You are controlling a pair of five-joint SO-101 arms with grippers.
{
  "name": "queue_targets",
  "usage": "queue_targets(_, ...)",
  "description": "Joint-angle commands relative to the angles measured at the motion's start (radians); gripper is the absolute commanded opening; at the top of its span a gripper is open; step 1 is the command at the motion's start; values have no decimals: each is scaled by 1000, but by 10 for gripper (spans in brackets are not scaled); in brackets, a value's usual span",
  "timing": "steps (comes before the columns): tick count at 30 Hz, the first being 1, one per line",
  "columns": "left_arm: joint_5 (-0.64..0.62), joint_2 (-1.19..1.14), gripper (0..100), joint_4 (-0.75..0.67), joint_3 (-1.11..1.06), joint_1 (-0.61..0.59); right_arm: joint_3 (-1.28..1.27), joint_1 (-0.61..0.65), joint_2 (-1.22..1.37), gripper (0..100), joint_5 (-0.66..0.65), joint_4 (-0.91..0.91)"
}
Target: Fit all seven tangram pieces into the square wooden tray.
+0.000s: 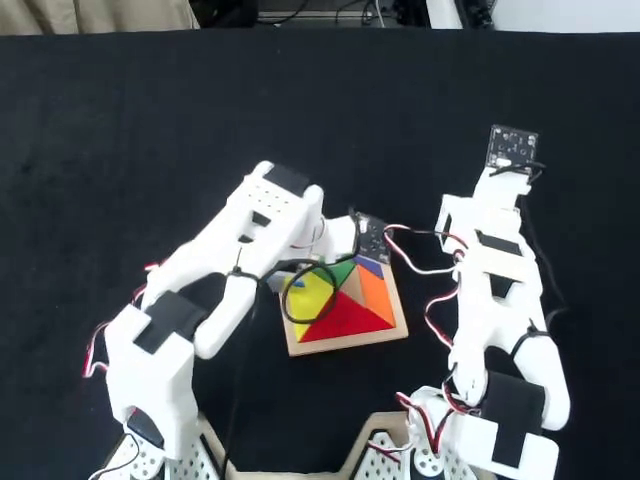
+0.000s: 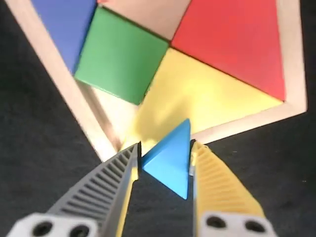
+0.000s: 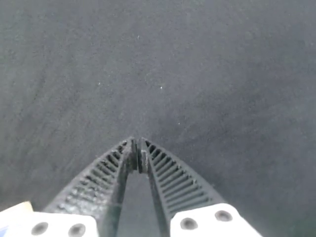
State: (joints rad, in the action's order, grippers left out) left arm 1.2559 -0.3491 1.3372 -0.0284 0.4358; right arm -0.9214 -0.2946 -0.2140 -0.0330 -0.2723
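Black table (image 1: 120, 120), two arms. L arm (image 1: 230, 260) was bent over the tray (image 1: 345, 343) and hid its left part in the high view. R arm (image 1: 495, 290) stood beside the tray, apart from it. R gripper (image 3: 137, 148) had its fingers pressed together on nothing, over bare cloth. Tray was mostly filled: red tri (image 2: 237, 39), yellow tri (image 2: 197, 94), green sq (image 2: 121, 57), blue pc (image 2: 64, 19), orange pc (image 1: 375, 290). L gripper (image 2: 164, 145) pinched a light-blue tri (image 2: 170, 158) btw both fingers, held over the tray rim by the yellow tri. Bare wood gap (image 2: 116, 116) sat btw green sq, yellow tri and rim, prob the slot for it. Step looked like seating this tri. To do it well: turn wrist till the tri's edges match the gap, lower it flat, let go only once it's down, no forcing. In the way: rim and green sq close on both sides, so fingers could catch the rim or nudge seated pcs. A cable (image 1: 287, 300) looped over the tray and could snag.
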Motion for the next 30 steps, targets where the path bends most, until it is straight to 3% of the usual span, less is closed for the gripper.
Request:
queue_targets(1,54,-20,177,37,110,21,28,-32,-42,11,8,23)
queue_targets(10,51,-80,183,25,186,61,22,-75,-41,11,46,52)
queue_targets(16,-35,-78,286,49,231,54,22,-75,-41,11,48,51)
queue_targets(25,-44,58,270,377,371,-99,22,-75,-41,11,48,52)
queue_targets(30,-103,198,214,391,263,-133,22,-75,-41,11,49,52)
